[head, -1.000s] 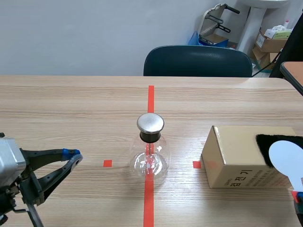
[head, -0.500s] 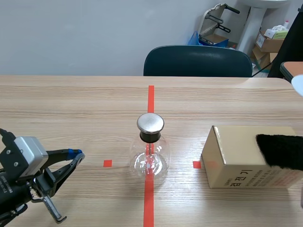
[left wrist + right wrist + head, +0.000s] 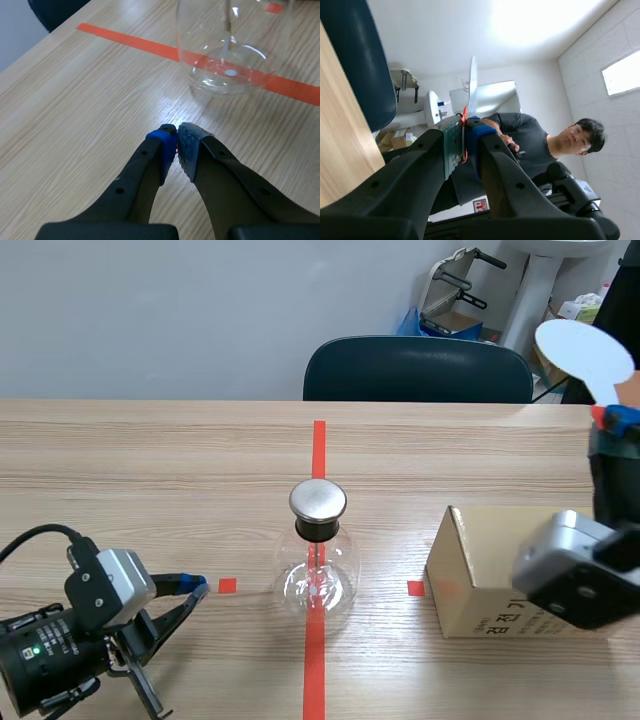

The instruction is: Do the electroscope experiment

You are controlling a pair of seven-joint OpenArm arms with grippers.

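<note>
Flask [image 3: 318, 565]: fragile, slippery glass; hold at neck.
Paddle [image 3: 583, 352]: light, stiff, at flask's 2 o'clock; right gripper [image 3: 466, 135] clamps its handle.
Left gripper [image 3: 177, 145]: closed, empty, flask's 8 o'clock.

Electroscope [image 3: 318, 558]: clear round-bellied glass flask, black collar, flat silvery cap, thin rod hanging inside. Upright at bench [image 3: 150, 460] centre, astride red tape line.
White disc paddle [image 3: 583, 353]: round, flat, held high over far right of bench, well apart from electroscope. Red-marked stem pinched in right gripper [image 3: 465, 135].
</note>
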